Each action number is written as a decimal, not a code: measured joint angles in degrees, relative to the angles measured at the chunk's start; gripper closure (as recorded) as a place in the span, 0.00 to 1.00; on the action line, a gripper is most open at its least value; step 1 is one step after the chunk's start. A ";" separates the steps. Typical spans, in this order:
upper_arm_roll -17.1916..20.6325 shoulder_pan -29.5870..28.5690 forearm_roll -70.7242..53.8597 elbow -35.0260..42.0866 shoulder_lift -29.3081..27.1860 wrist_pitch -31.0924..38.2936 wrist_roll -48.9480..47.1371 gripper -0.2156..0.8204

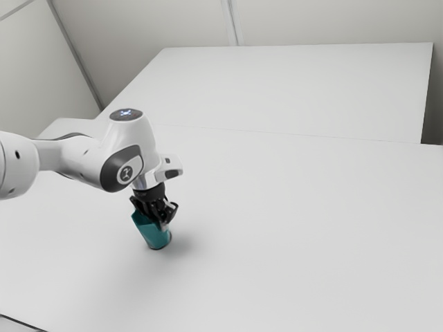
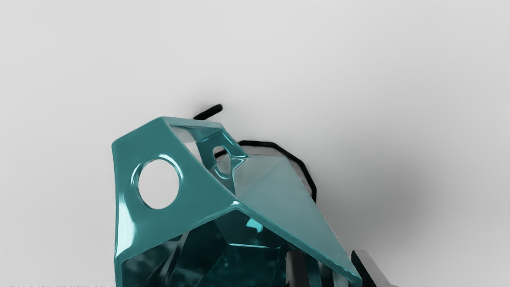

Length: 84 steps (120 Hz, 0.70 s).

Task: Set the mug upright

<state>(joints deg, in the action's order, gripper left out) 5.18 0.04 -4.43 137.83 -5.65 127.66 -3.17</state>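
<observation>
Teal and faceted, one mug [image 1: 156, 238] leans, tilted toward the exterior view's left, over one pale table [image 1: 291, 221]; whether its base touches down, I cannot tell. Two holes [image 2: 137, 215] pierce its body, one large, one small, with two black strips [image 2: 291, 150] visible beyond. My one gripper [image 1: 164, 225] is clamped on the mug's wall, its two fingers [image 2: 295, 269] partly apart, one inside, one outside. One soft shadow [image 1: 185, 243] falls beside the mug.
</observation>
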 joint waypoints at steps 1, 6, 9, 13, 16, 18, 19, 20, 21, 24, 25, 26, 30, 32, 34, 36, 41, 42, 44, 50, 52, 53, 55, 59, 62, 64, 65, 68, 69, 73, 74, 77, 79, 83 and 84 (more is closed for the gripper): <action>0.00 0.01 0.02 0.01 -0.05 0.00 -0.04 0.76; 0.02 0.03 0.13 0.03 -0.25 0.01 -0.23 0.67; 0.04 0.04 0.19 0.04 -0.46 0.01 -0.34 0.62; 0.06 0.10 0.26 0.06 -0.89 0.01 -0.47 0.56; 0.07 0.20 0.30 0.07 -1.28 0.00 -0.56 0.53; 0.08 0.27 0.32 0.08 -1.65 -0.03 -0.63 0.50; 0.08 0.31 0.33 0.08 -1.84 -0.05 -0.66 0.49; 0.08 0.34 0.34 0.08 -2.02 -0.08 -0.68 0.48; 0.08 0.38 0.35 0.08 -2.23 -0.11 -0.71 0.47; 0.11 0.46 0.37 0.09 -2.86 -0.22 -0.80 0.45; 0.12 0.48 0.38 0.10 -3.09 -0.26 -0.82 0.44; 0.13 0.50 0.38 0.11 -3.29 -0.30 -0.85 0.43; 0.17 0.54 0.40 0.14 -4.01 -0.44 -0.94 0.40; 0.20 0.56 0.41 0.15 -4.34 -0.51 -0.99 0.39; 0.23 0.56 0.42 0.16 -4.67 -0.58 -1.03 0.37; 0.31 0.54 0.43 0.15 -4.98 -0.64 -1.07 0.36; 0.65 0.53 0.46 0.08 -5.63 -1.00 -1.16 0.34; 0.71 0.53 0.47 0.05 -5.74 -1.10 -1.18 0.34; 0.80 0.54 0.49 -0.02 -5.94 -1.31 -1.21 0.33; 0.97 0.52 0.61 -0.49 -6.42 -2.08 -1.28 0.31; 1.01 0.51 0.65 -0.79 -6.51 -2.43 -1.30 0.30; 1.03 0.51 0.67 -1.00 -6.54 -2.64 -1.31 0.30; 1.06 0.51 0.70 -1.51 -6.60 -3.09 -1.32 0.29; 1.10 0.51 0.75 -2.86 -6.63 -4.19 -1.35 0.28; 1.12 0.50 0.79 -4.17 -6.57 -5.20 -1.37 0.28; 1.13 0.47 0.82 -4.97 -6.53 -5.88 -1.39 0.27; 1.13 0.46 0.83 -5.41 -6.48 -6.23 -1.40 0.27; 1.13 0.41 0.86 -6.61 -6.34 -7.27 -1.42 0.27; 1.14 0.37 0.87 -7.01 -6.26 -7.61 -1.43 0.27; 1.14 0.22 0.90 -8.45 -5.92 -8.90 -1.45 0.26; 1.14 0.20 0.91 -8.75 -5.82 -9.20 -1.46 0.26; 1.14 0.13 0.93 -9.84 -5.39 -10.15 -1.47 0.26; 1.14 0.10 0.95 -10.57 -5.06 -10.80 -1.48 0.25; 1.14 0.06 1.01 -12.22 -4.36 -12.14 -1.49 0.25; 1.14 0.05 1.02 -12.59 -4.20 -12.47 -1.50 0.25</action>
<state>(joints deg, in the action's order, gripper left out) 6.33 0.09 -3.40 125.23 -9.85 115.19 -4.67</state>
